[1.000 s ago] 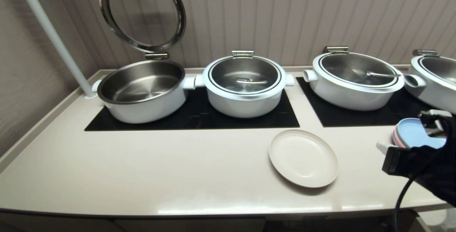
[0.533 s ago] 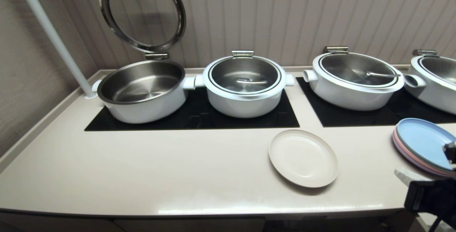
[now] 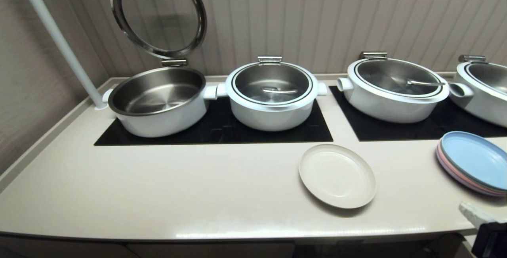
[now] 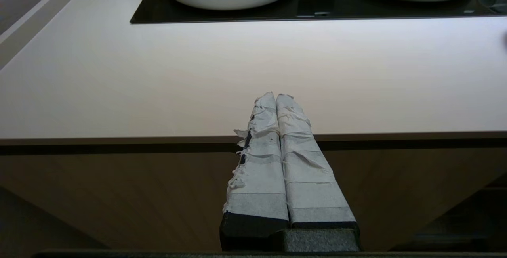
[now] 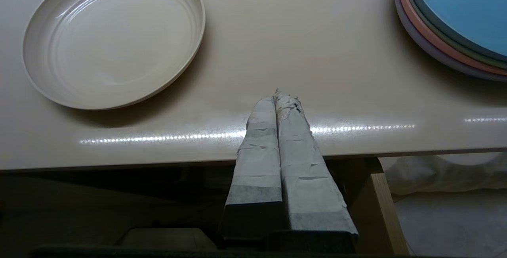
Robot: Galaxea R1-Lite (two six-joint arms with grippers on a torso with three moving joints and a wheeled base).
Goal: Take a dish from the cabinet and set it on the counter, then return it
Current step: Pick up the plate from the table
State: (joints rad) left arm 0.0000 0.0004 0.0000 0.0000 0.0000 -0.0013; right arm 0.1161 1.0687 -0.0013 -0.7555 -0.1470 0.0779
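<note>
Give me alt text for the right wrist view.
The right tool, shut and empty, points over the counter edge between the cream dish and a stack of pastel plates. Both lie flat on it.

A: Where is the tape-wrapped right gripper?

B: Low at the head view's bottom right corner, fingers pressed together, holding nothing.

A: And the tape-wrapped left gripper?

B: Level, fingers closed flat against each other, empty too.

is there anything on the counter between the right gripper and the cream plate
Nothing visible. The right gripper, shut, sits at the counter's front edge, and only bare countertop lies between it and the cream plate. The stacked pastel plates sit off on its other side.
</note>
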